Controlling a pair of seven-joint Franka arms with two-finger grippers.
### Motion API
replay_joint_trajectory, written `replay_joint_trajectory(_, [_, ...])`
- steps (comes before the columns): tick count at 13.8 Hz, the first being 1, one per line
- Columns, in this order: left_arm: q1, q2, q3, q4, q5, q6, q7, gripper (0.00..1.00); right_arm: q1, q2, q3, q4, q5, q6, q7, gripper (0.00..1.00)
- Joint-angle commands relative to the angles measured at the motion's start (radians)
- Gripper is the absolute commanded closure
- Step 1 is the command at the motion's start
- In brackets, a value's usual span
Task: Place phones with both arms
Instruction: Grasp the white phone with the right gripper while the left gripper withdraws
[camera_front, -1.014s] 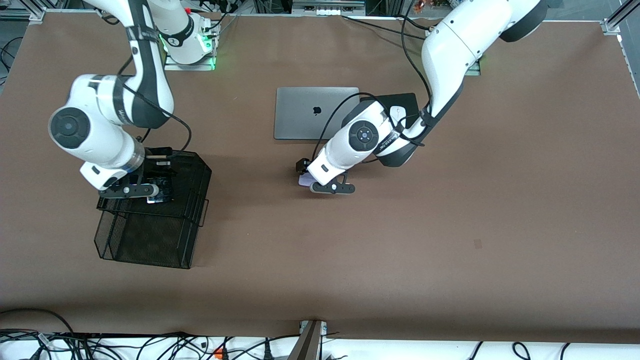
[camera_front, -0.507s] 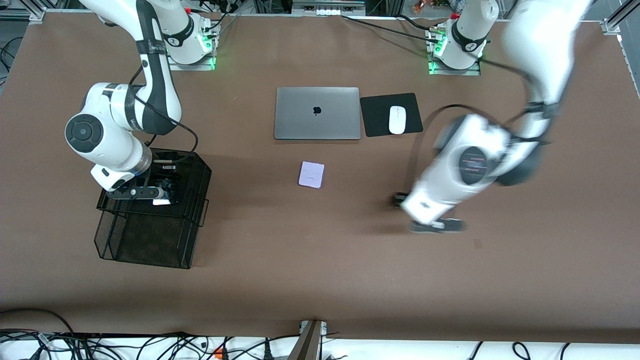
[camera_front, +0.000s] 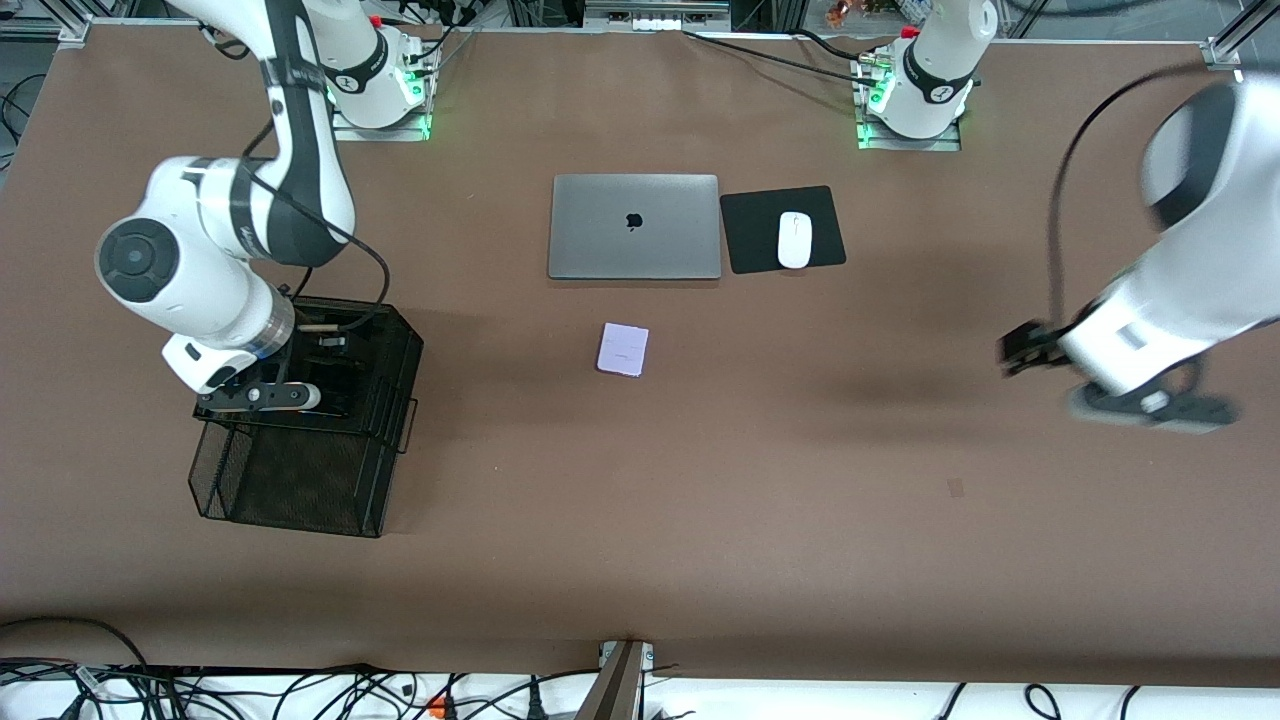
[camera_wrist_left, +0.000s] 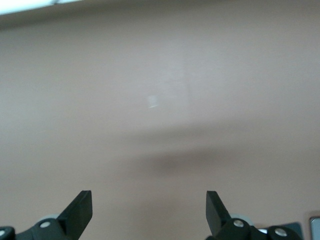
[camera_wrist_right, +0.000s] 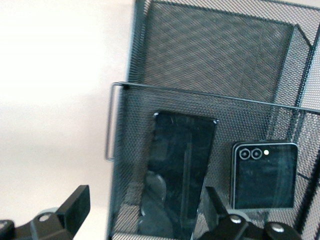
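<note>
Black mesh basket (camera_front: 300, 470) already holds the long slim phone (camera_wrist_right: 177, 185) and folded phone (camera_wrist_right: 264, 175); right gripper (camera_front: 262, 395) hovers over it, jaws wide. Lavender phone (camera_front: 623, 349) lies well apart from the basket; right gripper, empty and spread, should approach squarely.

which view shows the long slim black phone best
The right wrist view: the long slim black phone lies in plain sight in the mesh basket, beside the squarish black phone. In the front view the right arm hides it; the left wrist view shows only bare table.
</note>
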Motion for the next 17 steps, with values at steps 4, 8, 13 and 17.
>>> replay_joint_trajectory(4, [-0.124,-0.228,0.219,-0.255,-0.041,0.003,0.038,0.0,0.09,0.047,0.033,0.235,0.013,-0.183,0.307,0.0])
replay_joint_trajectory(8, [-0.079,-0.211,0.195,-0.219,-0.05,-0.008,0.039,0.0,0.17,0.171,0.154,0.367,0.021,-0.164,0.687,0.0])
replay_joint_trajectory(13, [-0.079,-0.213,0.152,-0.202,-0.049,-0.034,0.039,0.0,0.17,0.297,0.333,0.478,0.02,-0.074,0.905,0.0])
replay_joint_trajectory(17, [-0.081,-0.21,0.112,-0.2,-0.047,-0.045,0.035,0.0,0.191,0.382,0.377,0.455,0.018,0.029,0.981,0.0])
